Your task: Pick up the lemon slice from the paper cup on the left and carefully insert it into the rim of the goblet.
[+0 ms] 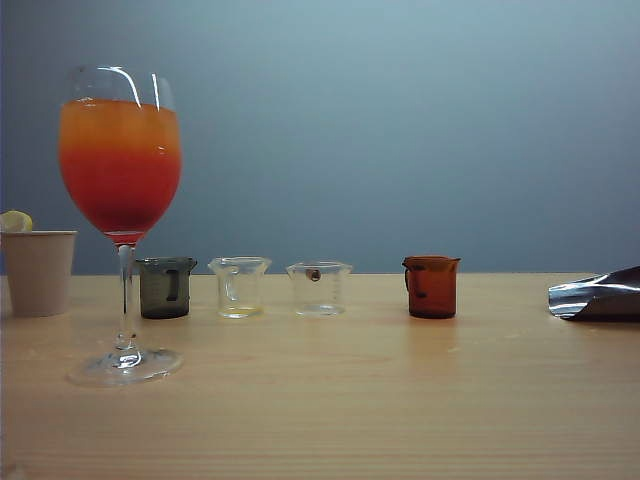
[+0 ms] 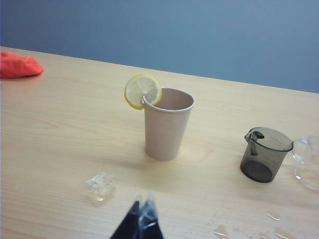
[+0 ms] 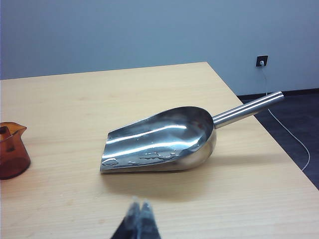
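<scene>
**Both grippers shut and idle; lemon slice perched on the paper cup**

Far left of the table, exterior view: the paper cup (image 1: 38, 272) stands at the edge of the picture, the lemon slice (image 1: 16, 221) just showing above its rim. My left wrist camera gives it better: the slice (image 2: 143, 91) stands upright, slotted onto the cup's (image 2: 167, 124) rim, on the side toward an orange cloth (image 2: 19, 65) lying well off near the table's far edge. A clear ice cube (image 2: 101, 185) lies on the wood between the cup and my left gripper (image 2: 142, 209). That gripper's fingertips are pressed together with nothing between them, well short of the cup.

Next right, the goblet (image 1: 121, 165), upright on its foot, orange over red, nearer the camera than the cup and apart from it. Behind it a row of small beakers: grey (image 1: 166, 287), then a clear one (image 1: 239, 286) with a pale yellow trace at the bottom, a second clear one (image 1: 320, 288), a gap, then amber (image 1: 431, 286).

Far right, a steel scoop (image 1: 598, 296) on its side, handle pointing toward the table's right edge, water drops inside near the mouth. My right gripper (image 3: 139, 214) is closed too, tips touching, holding nothing, near the scoop's (image 3: 164, 142) mouth but clear of it.
</scene>
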{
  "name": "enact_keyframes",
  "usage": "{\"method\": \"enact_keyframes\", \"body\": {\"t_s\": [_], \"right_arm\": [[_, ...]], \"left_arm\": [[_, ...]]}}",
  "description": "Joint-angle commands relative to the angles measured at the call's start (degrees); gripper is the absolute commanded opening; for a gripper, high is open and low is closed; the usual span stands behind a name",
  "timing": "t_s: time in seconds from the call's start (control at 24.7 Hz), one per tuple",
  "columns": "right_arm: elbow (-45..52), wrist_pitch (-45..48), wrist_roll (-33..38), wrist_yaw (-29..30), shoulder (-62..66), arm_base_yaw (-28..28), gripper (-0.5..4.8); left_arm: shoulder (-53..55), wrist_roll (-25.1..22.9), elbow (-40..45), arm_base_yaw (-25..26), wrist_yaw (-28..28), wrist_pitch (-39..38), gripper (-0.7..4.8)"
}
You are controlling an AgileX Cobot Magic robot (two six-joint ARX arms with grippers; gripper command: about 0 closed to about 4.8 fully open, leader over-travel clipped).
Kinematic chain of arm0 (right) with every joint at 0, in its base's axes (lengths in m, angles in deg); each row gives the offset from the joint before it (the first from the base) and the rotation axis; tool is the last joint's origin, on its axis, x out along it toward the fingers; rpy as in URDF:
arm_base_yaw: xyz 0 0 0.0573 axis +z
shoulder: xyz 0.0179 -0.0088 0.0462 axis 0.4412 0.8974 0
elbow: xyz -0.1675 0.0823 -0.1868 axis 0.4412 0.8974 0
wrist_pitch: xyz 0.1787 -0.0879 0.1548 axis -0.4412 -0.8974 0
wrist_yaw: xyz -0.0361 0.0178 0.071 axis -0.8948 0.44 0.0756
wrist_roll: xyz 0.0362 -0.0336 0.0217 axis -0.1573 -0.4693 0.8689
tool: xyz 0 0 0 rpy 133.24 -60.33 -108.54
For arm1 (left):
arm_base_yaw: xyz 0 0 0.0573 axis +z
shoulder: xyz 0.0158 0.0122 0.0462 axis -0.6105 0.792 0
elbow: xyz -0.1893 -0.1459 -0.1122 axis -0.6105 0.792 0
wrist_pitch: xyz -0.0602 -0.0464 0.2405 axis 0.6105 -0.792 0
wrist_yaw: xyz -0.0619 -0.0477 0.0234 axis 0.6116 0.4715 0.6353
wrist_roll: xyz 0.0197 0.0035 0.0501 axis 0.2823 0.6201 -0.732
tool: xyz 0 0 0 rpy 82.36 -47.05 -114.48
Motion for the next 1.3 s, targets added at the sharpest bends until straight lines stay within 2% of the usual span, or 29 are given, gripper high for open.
{"method": "enact_keyframes", "body": {"t_s": [0.04, 0.45, 0.61, 0.77, 0.81, 0.89, 1.01, 1.1, 1.3], "right_arm": [[0.22, 0.92, -0.20, -0.28, 0.02, 0.02, -0.05], [-2.95, 0.87, -1.27, -0.22, 0.02, 0.15, -0.05], [-10.82, -3.89, -1.79, 0.61, 1.09, 0.33, -0.05], [-19.37, -6.82, -2.12, 7.39, 7.08, 0.35, -0.05], [-20.83, -6.62, -2.12, 7.48, 8.39, 0.35, -0.05], [-24.92, -6.49, -2.12, 7.54, 12.24, 0.35, -0.05], [-33.14, -6.21, -2.10, 12.24, 20.46, 0.37, -0.05], [-38.18, -6.40, -2.08, 12.63, 25.73, 0.37, -0.05], [-48.78, -6.32, 0.00, 16.26, 35.80, 2.10, -0.05]], "left_arm": [[0.00, 0.17, -0.17, 0.00, -0.20, 0.72, -0.04], [0.02, 0.15, -1.51, -0.02, -0.20, 0.13, -0.04], [0.28, 0.20, -9.01, -0.02, -0.72, -6.38, -0.04], [2.38, 0.15, -16.68, -0.02, -0.83, -10.93, -0.04], [3.06, 0.15, -17.88, -0.02, -0.81, -10.93, -0.04], [5.66, 0.15, -21.11, -0.02, -0.52, -10.99, -0.04], [12.90, 0.13, -27.23, -0.02, 1.70, -11.28, -0.04], [18.67, 0.09, -31.15, -0.02, 2.97, -10.99, -0.05], [32.89, -0.24, -38.56, 0.04, 8.37, -5.11, -0.05]]}}
